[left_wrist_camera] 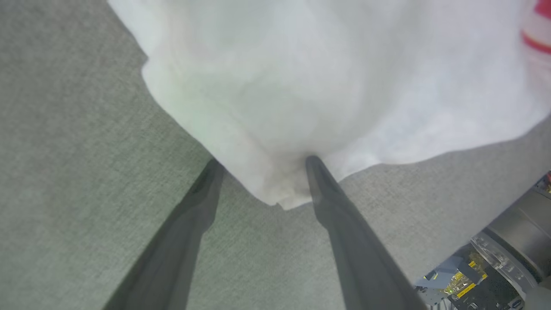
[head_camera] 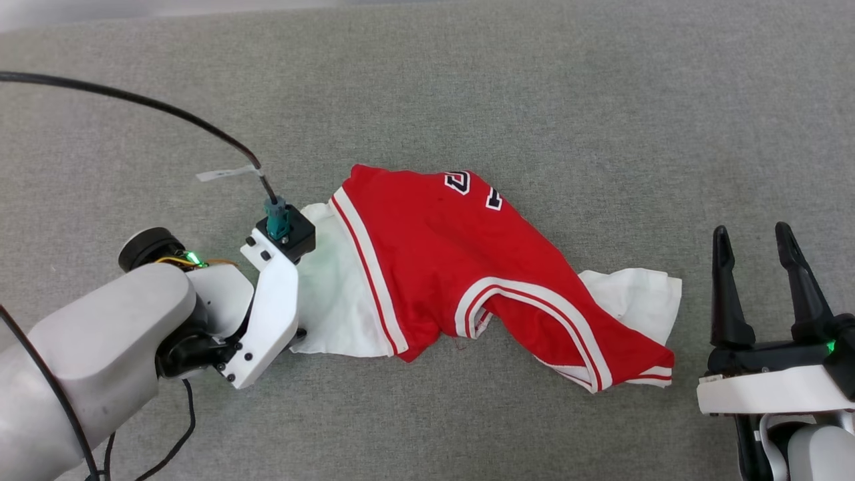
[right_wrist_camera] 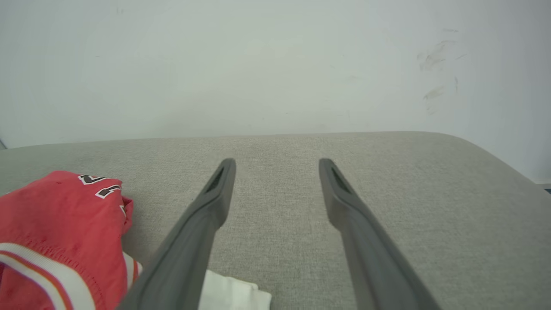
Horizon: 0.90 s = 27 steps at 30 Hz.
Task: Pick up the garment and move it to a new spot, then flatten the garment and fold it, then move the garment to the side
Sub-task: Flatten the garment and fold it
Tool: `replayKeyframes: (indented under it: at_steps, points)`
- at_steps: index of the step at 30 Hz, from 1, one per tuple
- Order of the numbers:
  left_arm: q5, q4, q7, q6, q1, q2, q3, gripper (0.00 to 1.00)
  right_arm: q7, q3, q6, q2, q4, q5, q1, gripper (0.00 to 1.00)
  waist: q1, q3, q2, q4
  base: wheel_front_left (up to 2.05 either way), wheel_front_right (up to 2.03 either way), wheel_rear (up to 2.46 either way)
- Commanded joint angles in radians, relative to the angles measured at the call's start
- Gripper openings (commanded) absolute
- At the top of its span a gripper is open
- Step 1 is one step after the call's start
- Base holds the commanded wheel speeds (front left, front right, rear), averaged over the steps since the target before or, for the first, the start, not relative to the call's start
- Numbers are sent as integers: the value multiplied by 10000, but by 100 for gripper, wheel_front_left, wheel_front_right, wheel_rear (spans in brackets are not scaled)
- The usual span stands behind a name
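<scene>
The desk [head_camera: 534, 80], covered in grey cloth, reaches well past the shirt on every side. In the right wrist view its far edge meets a pale wall [right_wrist_camera: 258, 64] and its corner rounds off to the right. There is bare desk beyond the cloth and to both sides of it, so a new spot should be easy to find.

The shirt [head_camera: 441, 260] lies crumpled near the middle of the desk, red body uppermost, with part of the black print showing at its far edge. In the head view its long axis runs slantwise, from far left to near right, with a white sleeve at each end.

The left sleeve [head_camera: 327, 294] lies right under the left arm [head_camera: 100, 334], whose wrist points down at it. The right sleeve [head_camera: 634, 294] ends just beside the right jaws but apart from them.

The left jaws are spread. In the left wrist view a corner of that sleeve [left_wrist_camera: 275, 189] sits between the two fingers [left_wrist_camera: 340, 215]: one tip presses into the cloth, the other touches its edge. Nothing is pinched. The right jaws are spread too and hold nothing, their fingers [head_camera: 728, 294] pointing away over bare desk.

So the left arm is the nearer one, and the coming move looks to be a close on that sleeve corner. Lifted by one end, the shirt will likely trail along its long axis. The black cable [head_camera: 133, 100] arches over the desk on that same side.
</scene>
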<state>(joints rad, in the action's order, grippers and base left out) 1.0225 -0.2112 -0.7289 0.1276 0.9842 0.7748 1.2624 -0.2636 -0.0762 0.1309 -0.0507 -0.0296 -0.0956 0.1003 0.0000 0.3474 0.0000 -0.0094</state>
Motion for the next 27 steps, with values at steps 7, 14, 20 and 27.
replayKeyframes:
  at_steps: [7,14,20,27]
  points:
    - [122,-343,508,12,-606,-344,82,0,-16,-96,-3,10,46,-43,-20,100,0,-60,0,27,0,0,0]
    - [591,279,1316,-76,-907,998,-423,0,-16,-216,-3,10,147,8,-256,100,0,-583,0,292,0,0,0]
    - [1237,726,1714,-543,-2134,2100,-404,0,-16,-195,-3,10,255,66,-516,100,0,-1015,0,345,0,0,0]
    - [1447,358,2829,-1165,-3073,1768,-489,100,-16,-191,-3,10,301,523,-610,100,0,-1506,0,368,0,0,0]
